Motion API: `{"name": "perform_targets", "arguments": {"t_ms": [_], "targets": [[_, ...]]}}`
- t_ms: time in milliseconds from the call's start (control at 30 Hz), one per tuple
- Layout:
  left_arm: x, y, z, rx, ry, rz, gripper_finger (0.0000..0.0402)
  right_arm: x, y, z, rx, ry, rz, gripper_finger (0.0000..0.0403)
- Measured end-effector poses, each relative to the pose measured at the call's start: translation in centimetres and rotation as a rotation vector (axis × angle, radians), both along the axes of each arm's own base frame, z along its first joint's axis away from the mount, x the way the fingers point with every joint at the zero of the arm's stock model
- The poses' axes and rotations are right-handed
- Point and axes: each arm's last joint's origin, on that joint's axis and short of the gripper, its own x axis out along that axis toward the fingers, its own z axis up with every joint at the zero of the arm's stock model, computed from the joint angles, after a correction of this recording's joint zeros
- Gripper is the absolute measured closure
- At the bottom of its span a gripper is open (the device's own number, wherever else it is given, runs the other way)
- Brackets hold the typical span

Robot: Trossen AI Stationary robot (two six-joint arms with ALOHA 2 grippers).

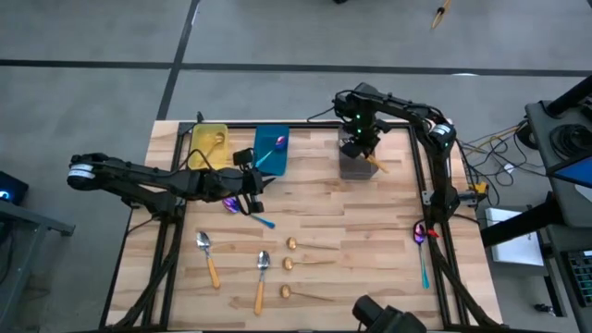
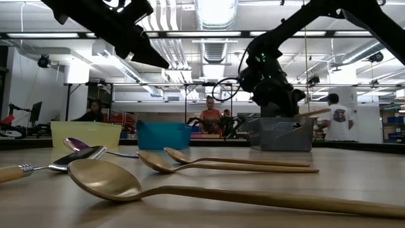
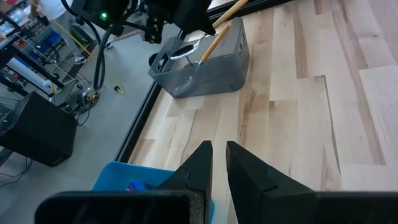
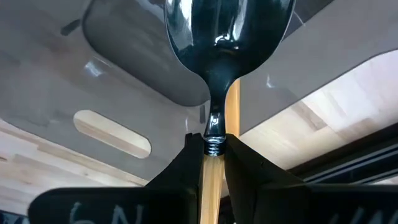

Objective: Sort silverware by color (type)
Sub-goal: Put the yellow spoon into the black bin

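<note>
Currently the step in hand appears to be lowering an orange-handled spoon into the grey bin. To do it well, keep the bowl inside the bin walls, lower until the spoon is supported, then release; letting go too high risks the handle tipping over the rim.

High view: the right gripper [image 1: 363, 139] hangs over the grey bin [image 1: 352, 165] at the table's far edge, an orange handle [image 1: 376, 166] slanting out of the bin. The left gripper [image 1: 248, 182] sits near the blue bin [image 1: 272, 154], just beside a purple spoon [image 1: 237, 207]. Two orange-handled spoons [image 1: 207, 256] and three gold spoons [image 1: 303, 245] lie on the near table; one teal-handled spoon [image 1: 422, 248] lies at the right edge.

Low view: gold spoons [image 2: 190, 187] fill the foreground; the right gripper [image 2: 273, 88] sits directly above the grey bin [image 2: 280, 134].

Left wrist view: the left fingers [image 3: 199, 171] are nearly together with only a slim gap, holding nothing, above bare wood near the blue bin [image 3: 134, 183].

Right wrist view: the right fingers [image 4: 186, 165] are clamped on the spoon neck [image 4: 215, 142], bowl pointing into the bin.
</note>
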Motion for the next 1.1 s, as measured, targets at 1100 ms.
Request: {"name": "perform_targets", "arguments": {"t_ms": [1100], "targets": [[0.01, 0.0, -0.01, 0.0, 0.001, -0.001, 0.0373, 0.61, -0.75, 0.01, -0.103, -0.026, -0.015, 0.029]]}}
